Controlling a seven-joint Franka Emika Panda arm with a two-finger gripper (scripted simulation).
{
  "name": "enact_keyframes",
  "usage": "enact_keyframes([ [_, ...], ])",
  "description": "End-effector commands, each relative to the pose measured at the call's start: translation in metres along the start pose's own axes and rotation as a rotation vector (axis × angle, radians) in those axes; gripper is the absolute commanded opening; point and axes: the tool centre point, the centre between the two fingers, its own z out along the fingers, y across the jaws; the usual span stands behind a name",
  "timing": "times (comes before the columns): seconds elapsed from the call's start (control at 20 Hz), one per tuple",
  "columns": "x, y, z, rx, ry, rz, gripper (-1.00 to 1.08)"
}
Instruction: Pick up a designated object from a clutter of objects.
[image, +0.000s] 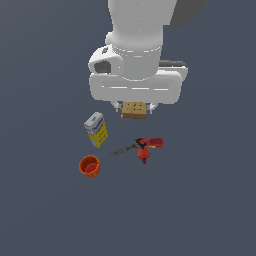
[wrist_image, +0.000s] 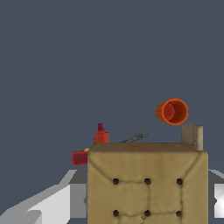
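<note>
Gripping the tan dotted block (image: 134, 109), the gripper (image: 134, 107) hangs near carton (image: 96, 129), drill (image: 146, 146), cup (image: 90, 166).

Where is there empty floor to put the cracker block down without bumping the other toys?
The crowded part is where the carton, orange cup and red drill sit close together below the gripper holding the tan block. Bare floor lies beyond the drill toward the exterior view's right, and past the cup.

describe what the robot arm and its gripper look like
The arm is glossy white with rounded, cylinder-shaped segments and a faint seam ring at the wrist. One side of the wrist has a dark oval recess. Below sits a wide, boxy white hand with rounded corners. The gripper shows small pale grey fingers, flat and angular in the wrist view. No cables or markings are visible.
</note>
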Motion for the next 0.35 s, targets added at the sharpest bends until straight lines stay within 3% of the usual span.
enact_keyframes([
  [0.0, -0.0025, 0.0033, -0.0114, 0.0, -0.001, 0.0, -1.0],
  [0.3, -0.0036, 0.0062, -0.0212, 0.0, -0.001, 0.0, -1.0],
])
